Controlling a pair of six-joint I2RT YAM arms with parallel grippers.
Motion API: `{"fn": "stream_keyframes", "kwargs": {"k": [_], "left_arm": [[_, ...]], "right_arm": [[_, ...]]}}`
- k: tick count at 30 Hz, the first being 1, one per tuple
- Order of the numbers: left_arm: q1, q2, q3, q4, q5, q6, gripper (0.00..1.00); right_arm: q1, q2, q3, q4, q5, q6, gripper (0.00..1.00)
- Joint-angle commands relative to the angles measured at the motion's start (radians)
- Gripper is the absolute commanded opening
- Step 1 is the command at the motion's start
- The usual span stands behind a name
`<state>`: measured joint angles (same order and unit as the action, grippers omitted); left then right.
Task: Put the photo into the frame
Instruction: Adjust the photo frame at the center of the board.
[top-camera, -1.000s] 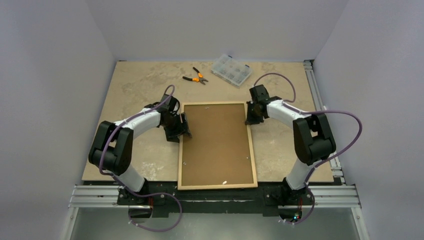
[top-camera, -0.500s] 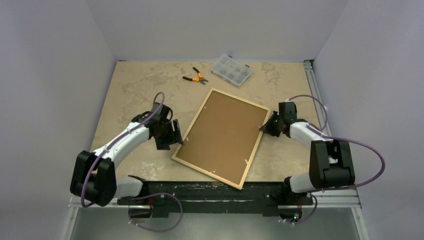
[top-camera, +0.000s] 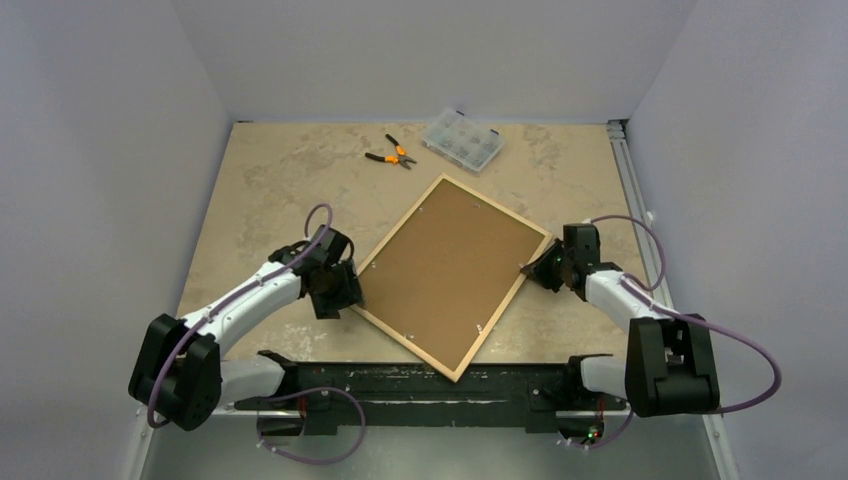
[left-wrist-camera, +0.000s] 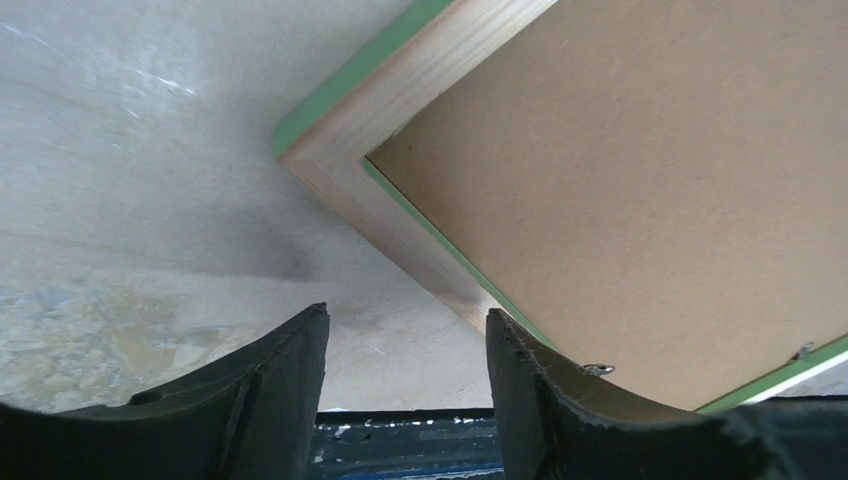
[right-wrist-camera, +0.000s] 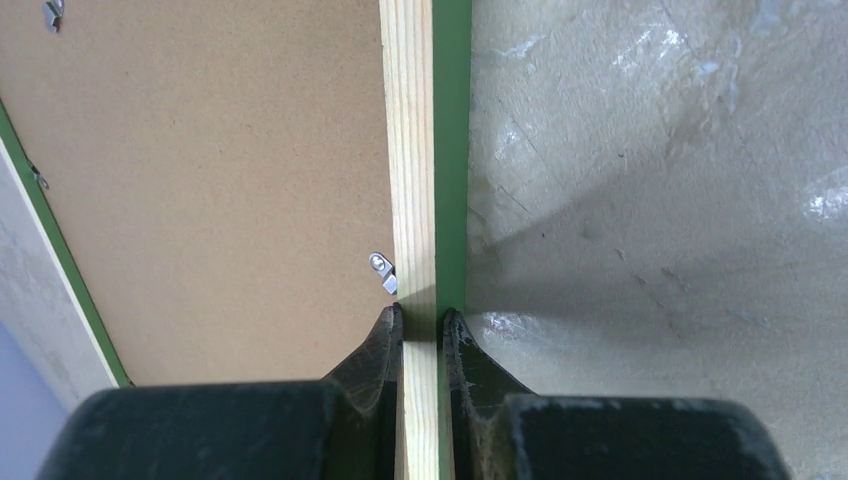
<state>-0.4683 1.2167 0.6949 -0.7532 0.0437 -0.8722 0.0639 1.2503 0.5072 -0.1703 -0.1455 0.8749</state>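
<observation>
The frame (top-camera: 403, 342) lies face down and diagonal on the table, pale wood back up, with the brown fibreboard backing sheet (top-camera: 450, 275) in it. Its near corner reaches over the table's front edge. My right gripper (top-camera: 535, 268) is shut on the frame's right edge; in the right wrist view the fingers pinch the wood-and-green rim (right-wrist-camera: 410, 150) at the gripper (right-wrist-camera: 422, 318), beside a metal tab (right-wrist-camera: 383, 272). My left gripper (top-camera: 345, 295) is open and empty by the frame's left corner (left-wrist-camera: 340, 135), with table showing between its fingers (left-wrist-camera: 407, 325). The photo is not in view.
Orange-handled pliers (top-camera: 391, 155) and a clear compartment box (top-camera: 462, 141) lie at the back of the table. The black mounting rail (top-camera: 330, 385) runs along the near edge. Grey walls close in the left, right and back.
The frame has turned clockwise from square to diagonal and shifted a little toward the back right. My right gripper moved right and nearer with its edge. My left gripper drew back toward the near left.
</observation>
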Motion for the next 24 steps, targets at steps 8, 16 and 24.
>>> {"fn": "stream_keyframes", "kwargs": {"k": [8, 16, 24], "left_arm": [[-0.056, 0.153, -0.024, 0.18, -0.027, -0.105, 0.36], [-0.05, 0.223, 0.071, 0.139, -0.104, -0.024, 0.0], [0.01, 0.31, 0.179, 0.145, -0.13, 0.18, 0.0]], "right_arm": [[-0.003, -0.088, -0.028, -0.068, -0.065, -0.037, 0.25], [-0.003, -0.195, 0.052, -0.249, 0.07, -0.114, 0.73], [-0.004, -0.282, 0.232, -0.443, 0.362, -0.223, 0.77]]}}
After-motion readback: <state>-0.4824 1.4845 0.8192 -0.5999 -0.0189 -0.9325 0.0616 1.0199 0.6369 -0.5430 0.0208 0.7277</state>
